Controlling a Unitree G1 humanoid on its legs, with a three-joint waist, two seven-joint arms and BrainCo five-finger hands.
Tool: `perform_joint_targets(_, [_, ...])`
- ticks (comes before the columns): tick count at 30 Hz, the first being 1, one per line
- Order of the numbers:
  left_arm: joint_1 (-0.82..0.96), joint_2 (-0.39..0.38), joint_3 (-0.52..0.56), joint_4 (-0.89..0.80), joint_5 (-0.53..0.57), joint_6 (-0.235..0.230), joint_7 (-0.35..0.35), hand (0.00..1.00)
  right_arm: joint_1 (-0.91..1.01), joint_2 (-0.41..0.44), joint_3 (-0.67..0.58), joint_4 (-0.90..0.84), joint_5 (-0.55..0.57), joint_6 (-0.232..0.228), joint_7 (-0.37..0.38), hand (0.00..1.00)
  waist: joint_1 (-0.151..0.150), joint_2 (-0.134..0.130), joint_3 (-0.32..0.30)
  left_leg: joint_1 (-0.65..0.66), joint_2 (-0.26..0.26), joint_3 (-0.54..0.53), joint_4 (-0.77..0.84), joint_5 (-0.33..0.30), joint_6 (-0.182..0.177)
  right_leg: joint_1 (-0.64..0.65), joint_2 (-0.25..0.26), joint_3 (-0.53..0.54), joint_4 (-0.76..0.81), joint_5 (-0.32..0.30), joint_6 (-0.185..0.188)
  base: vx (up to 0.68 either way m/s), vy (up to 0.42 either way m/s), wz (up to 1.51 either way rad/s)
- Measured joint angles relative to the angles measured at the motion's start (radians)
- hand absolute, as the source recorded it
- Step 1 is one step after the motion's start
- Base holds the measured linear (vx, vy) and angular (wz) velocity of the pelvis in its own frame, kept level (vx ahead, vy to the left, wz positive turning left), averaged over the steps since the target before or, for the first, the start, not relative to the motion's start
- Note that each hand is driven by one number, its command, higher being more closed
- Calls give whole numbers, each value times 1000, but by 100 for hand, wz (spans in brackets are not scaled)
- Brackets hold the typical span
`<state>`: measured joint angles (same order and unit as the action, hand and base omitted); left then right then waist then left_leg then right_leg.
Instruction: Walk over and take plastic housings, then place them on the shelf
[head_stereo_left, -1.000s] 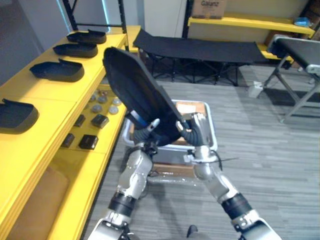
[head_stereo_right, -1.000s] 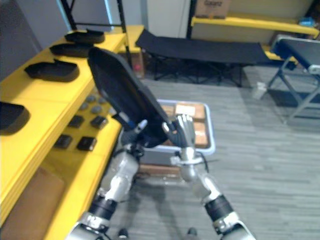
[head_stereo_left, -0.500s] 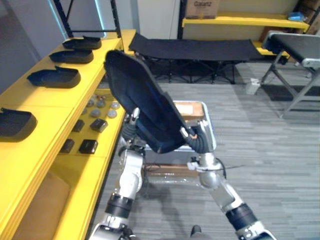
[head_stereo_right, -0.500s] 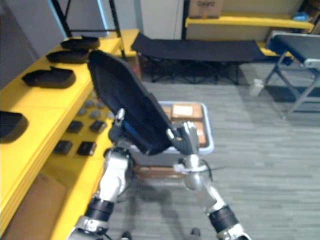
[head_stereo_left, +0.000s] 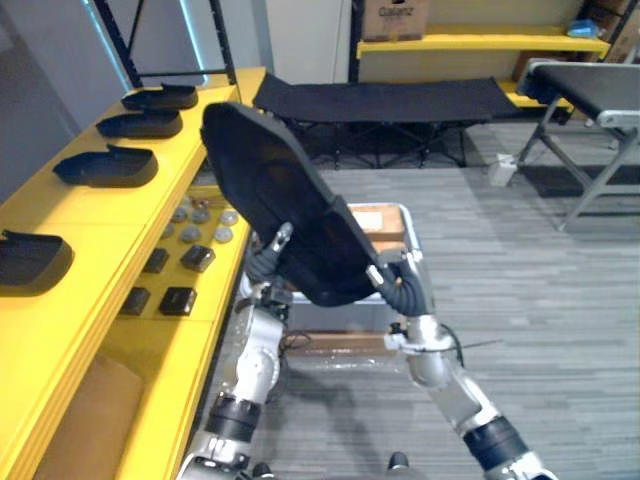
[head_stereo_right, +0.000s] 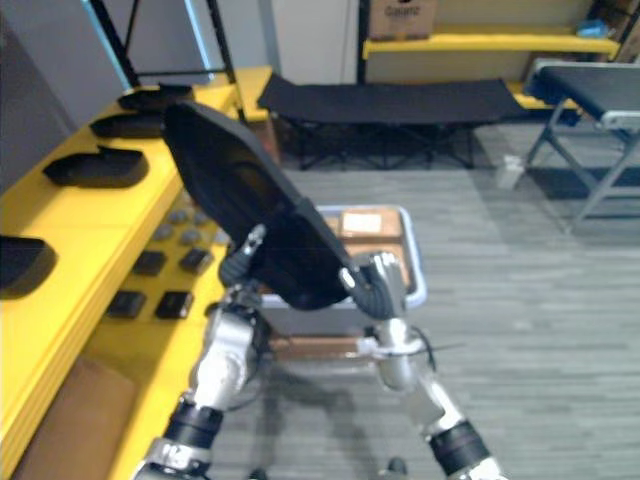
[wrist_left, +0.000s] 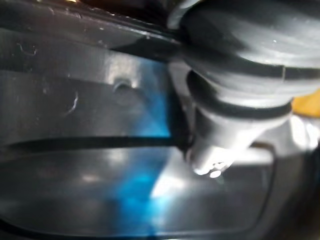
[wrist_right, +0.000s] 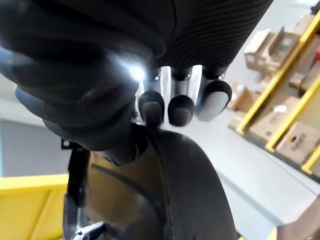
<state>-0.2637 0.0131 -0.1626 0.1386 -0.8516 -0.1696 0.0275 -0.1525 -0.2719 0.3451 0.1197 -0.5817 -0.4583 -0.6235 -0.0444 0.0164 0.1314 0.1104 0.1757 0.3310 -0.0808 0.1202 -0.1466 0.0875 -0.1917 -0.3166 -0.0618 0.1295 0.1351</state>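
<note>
**gearhead22:** So where was the plastic housing (head_stereo_left: 290, 210) at that point? On the shelf (head_stereo_left: 90, 215) or not?

**botwatcher:** Nope, it was up in the air in front of the robot, carried with both hands. It was tilted, with the broad end high and leaning toward the yellow shelf and the narrow end low by the hands. It sat just beside the shelf's edge without resting on it.

**gearhead22:** Were both hands actually gripping it?

**botwatcher:** Looked like it. The right hand (head_stereo_left: 403, 288) was clamped on the lower rim, and its wrist view had the dark-tipped fingers (wrist_right: 180, 107) hooked over the edge. The left hand (head_stereo_left: 265, 268) was wrapped on the other side of that low end, one silver finger lying across the dark face. Its own wrist view showed the thumb pressed flat on the shiny inner surface.

**gearhead22:** Anything else around?

**botwatcher:** There were four more housings (head_stereo_left: 106, 167) spaced out in a row along the shelf's top tier. Some small dark parts (head_stereo_left: 178, 300) lay on the tier below. A grey bin (head_stereo_left: 413, 238) sat on the floor behind the held piece, partly hidden by it, and a black cot (head_stereo_left: 380, 100) stood further back.
</note>
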Motion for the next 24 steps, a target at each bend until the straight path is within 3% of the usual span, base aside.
perform_joint_targets(2, [1,22,-13,0,9,-2,-3,100,0,-1,0,-5,6,-9,7,100,0,0,0,2,0,5,0,0,0,-1,0,6,0,0,0,7,14,-8])
perform_joint_targets(3, [7,25,-15,0,33,-4,-3,100,0,-2,1,-11,20,-18,19,0,1,0,0,3,0,9,0,-1,0,-4,0,12,-1,1,0,6,15,-10])
perform_joint_targets(8, [59,39,-53,5,59,-4,-1,100,0,-4,1,-54,112,-84,101,0,-1,2,-1,-2,0,10,0,-1,0,-14,0,17,0,4,1,4,5,-3])
perform_joint_targets(11, [92,42,-68,6,129,-3,16,100,-7,-4,12,-72,171,-99,166,0,0,1,-2,-2,0,10,0,-1,0,-13,0,16,0,6,-1,0,0,0])
perform_joint_targets(16, [117,54,-116,5,331,-4,122,100,-14,-2,37,-65,278,-84,201,0,4,1,-3,-1,0,7,0,0,0,-11,0,14,0,6,-1,0,0,0])
perform_joint_targets(19, [118,50,-132,4,508,-3,204,100,-22,21,40,-66,348,-77,204,0,5,1,-4,11,0,7,0,0,0,3,0,13,-2,5,-1,0,0,0])
perform_joint_targets(24, [120,17,-114,3,639,-4,320,100,-24,48,30,-71,363,-77,164,0,5,0,-24,12,0,7,-1,0,0,3,0,13,-1,1,-4,0,0,0])
